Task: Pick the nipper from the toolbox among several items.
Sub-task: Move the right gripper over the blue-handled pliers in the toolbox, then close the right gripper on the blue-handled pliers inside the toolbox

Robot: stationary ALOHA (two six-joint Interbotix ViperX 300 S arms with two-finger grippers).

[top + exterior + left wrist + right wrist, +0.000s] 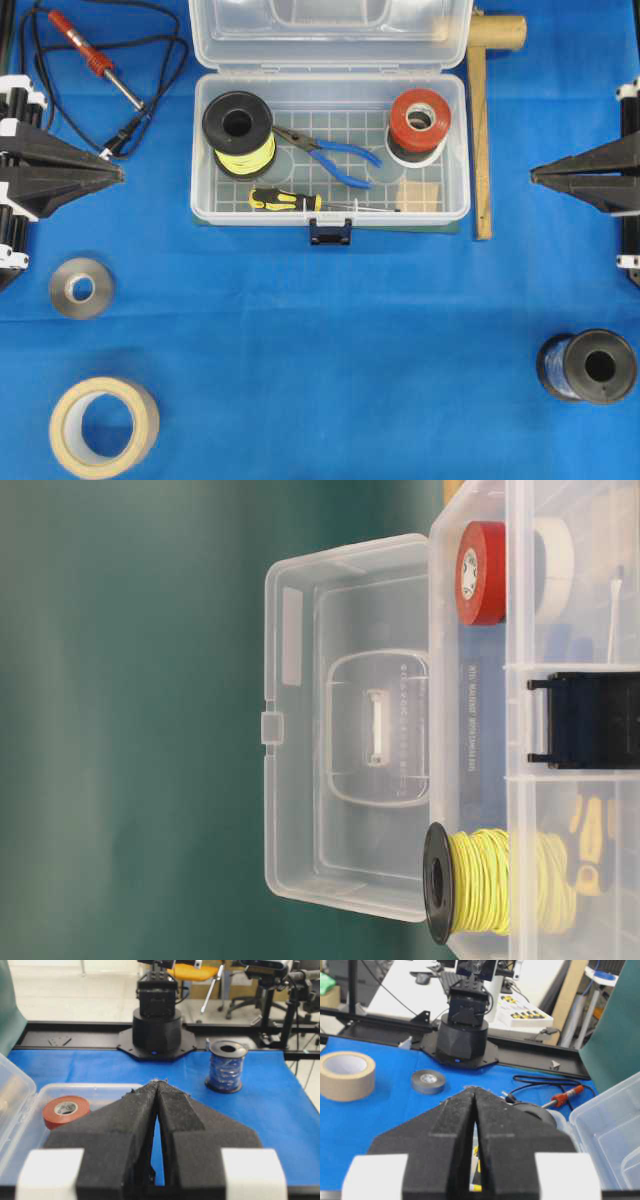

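Nipper [330,153] lies flat in toolbox [455,150], likely rigid, light, slippery steel; best pinched across the 2 blue handles. Left gripper [118,175] and right gripper [535,175] both pressed together, empty.

Blue cloth-covered table [330,330]. Clear toolbox [205,150] sits at the far middle, lid hinged open and lying back. Wooden mallet [483,120] lies just beside the box's right wall, handle running front to back. Red-handled soldering iron [92,58] with looped black cord at the far left corner. Grey tape roll [81,288] lies flat at the left; tan masking tape roll [104,426] near the front left corner. Spool of blue wire [587,367] stands upright, front right, well apart from the rest.
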